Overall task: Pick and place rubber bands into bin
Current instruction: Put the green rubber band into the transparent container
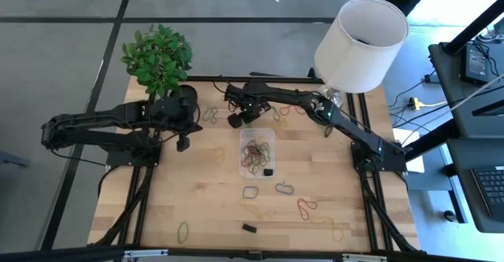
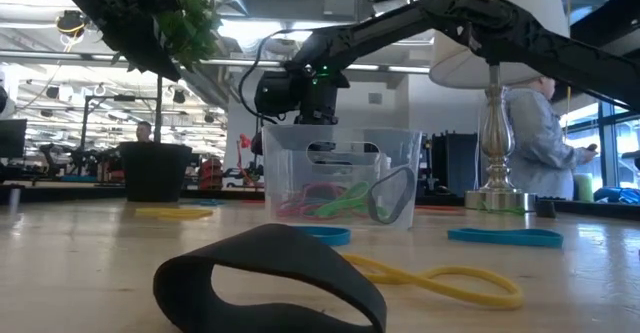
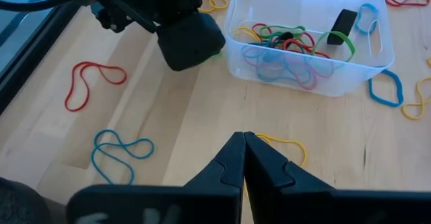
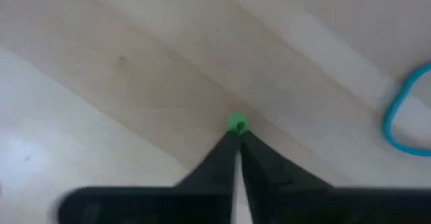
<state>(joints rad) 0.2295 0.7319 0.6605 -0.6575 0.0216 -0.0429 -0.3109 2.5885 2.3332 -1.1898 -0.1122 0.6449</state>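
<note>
The clear bin [image 1: 243, 147] stands mid-table with several coloured rubber bands [image 3: 283, 49] inside. More bands lie loose on the wood: a red one [image 3: 87, 83], a blue one [image 3: 118, 153], a green one [image 1: 183, 231], and a black one [image 2: 270, 273] near the front edge. My right gripper [image 4: 236, 135] points down just beyond the bin's far left corner [image 1: 236, 120], shut on a green rubber band [image 4: 236, 122]. My left gripper [image 3: 244, 140] hangs shut and empty above the table, left of the bin. My right gripper pinches a small bit of the green rubber band [image 4: 236, 122] between the very ends of its two fingers, coming from above and pointing down. The bit sits right at the table top. The fingers hide the remainder of the band.
A potted plant [image 1: 161, 57] stands at the far left corner and a lamp with a white shade [image 1: 362, 42] at the far right. A small black piece [image 1: 249, 228] lies near the front edge. A person [image 2: 535, 143] stands beyond the table.
</note>
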